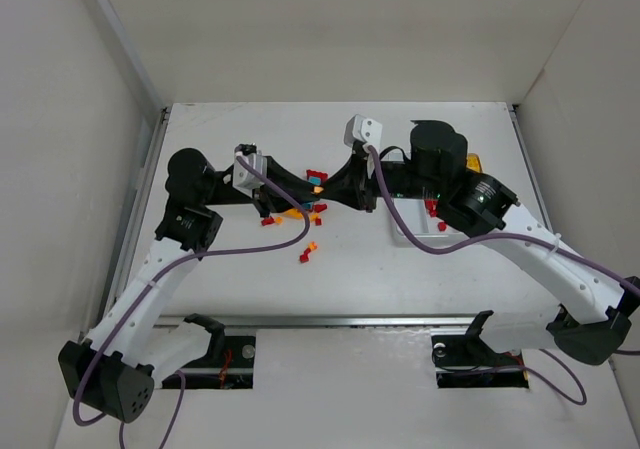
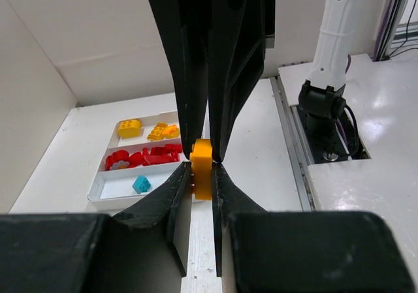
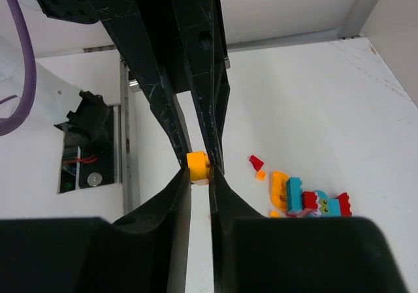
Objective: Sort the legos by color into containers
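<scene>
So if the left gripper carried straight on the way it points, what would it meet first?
The right gripper, which faces the left gripper tip to tip; both pinch one orange brick, almost touching.

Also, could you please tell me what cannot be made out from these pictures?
Top view: the right arm covers most of the tray, so its compartments cannot be read; loose legos are too small for shape.
Left wrist view: the left claw hides the sides of the orange brick it grips, and the tray's right end.
Right wrist view: the right claw covers the sides of its yellow-orange piece; the tray is out of frame.
</scene>
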{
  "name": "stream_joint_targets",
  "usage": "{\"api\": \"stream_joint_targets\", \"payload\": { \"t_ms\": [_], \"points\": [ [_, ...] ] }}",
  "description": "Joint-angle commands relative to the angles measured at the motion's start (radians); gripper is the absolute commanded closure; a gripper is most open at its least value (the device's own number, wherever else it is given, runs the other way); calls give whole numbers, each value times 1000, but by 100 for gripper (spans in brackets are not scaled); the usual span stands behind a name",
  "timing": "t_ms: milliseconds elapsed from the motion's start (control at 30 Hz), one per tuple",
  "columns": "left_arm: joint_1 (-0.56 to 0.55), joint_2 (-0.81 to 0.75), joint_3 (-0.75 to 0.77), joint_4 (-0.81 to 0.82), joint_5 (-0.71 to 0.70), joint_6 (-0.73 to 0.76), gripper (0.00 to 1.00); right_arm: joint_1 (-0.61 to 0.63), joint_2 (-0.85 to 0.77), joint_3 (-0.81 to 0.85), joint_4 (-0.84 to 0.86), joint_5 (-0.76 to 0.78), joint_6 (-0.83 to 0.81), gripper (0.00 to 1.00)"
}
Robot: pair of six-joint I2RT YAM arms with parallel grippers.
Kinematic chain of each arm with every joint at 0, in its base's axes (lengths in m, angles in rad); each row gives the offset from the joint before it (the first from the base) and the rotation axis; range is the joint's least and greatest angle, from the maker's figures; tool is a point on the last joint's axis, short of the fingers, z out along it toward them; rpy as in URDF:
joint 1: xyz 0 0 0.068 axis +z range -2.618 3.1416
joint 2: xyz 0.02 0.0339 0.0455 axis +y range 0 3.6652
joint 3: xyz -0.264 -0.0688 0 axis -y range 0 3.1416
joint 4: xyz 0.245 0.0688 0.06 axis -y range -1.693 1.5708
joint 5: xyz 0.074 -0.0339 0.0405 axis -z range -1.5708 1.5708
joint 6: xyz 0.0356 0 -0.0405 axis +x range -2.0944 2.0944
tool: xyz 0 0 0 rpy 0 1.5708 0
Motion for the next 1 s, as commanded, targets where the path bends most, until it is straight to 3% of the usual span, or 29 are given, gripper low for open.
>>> {"api": "stream_joint_targets", "payload": {
  "t_ms": [0,33,67,167,200,267,400,433,467,500,567,633,700,800,967],
  "points": [
    [-4,-29,-2,35,4,-1,100,8,4,7,70,-35,22,84],
    [-4,-29,-2,35,-5,-1,100,8,4,16,70,-35,22,88],
    [-4,-29,-2,35,-5,-1,100,8,4,16,70,-35,22,100],
    [-4,-29,-11,35,-26,-1,100,8,4,-4,84,-20,32,100],
    [-4,-29,-11,35,-27,-1,93,8,-20,-13,94,-11,41,100],
    [-4,-29,-20,25,-51,-21,63,8,-42,-36,133,43,51,100],
    [-4,-29,-39,25,-62,-21,47,8,-61,-68,143,135,71,100],
    [-4,-29,-39,25,-71,-21,36,8,-61,-68,133,159,85,100],
    [-4,-29,-49,25,-85,-21,10,8,-61,-68,133,192,96,100],
    [-4,-29,-50,10,-105,-21,0,8,-61,-68,122,278,105,100],
    [-4,-29,-59,-33,-210,-21,0,8,-48,-68,96,404,133,100],
    [-4,-29,-71,-74,-330,-21,0,-19,-33,-68,52,630,174,100],
    [-4,-29,-80,-155,-547,5,0,-88,-4,-68,6,725,261,100],
    [-4,-16,-80,-270,-812,47,0,-315,36,-117,-73,744,365,100],
    [-4,-35,-181,-321,-1071,123,0,-657,73,-274,-85,735,418,100]
  ]
}}
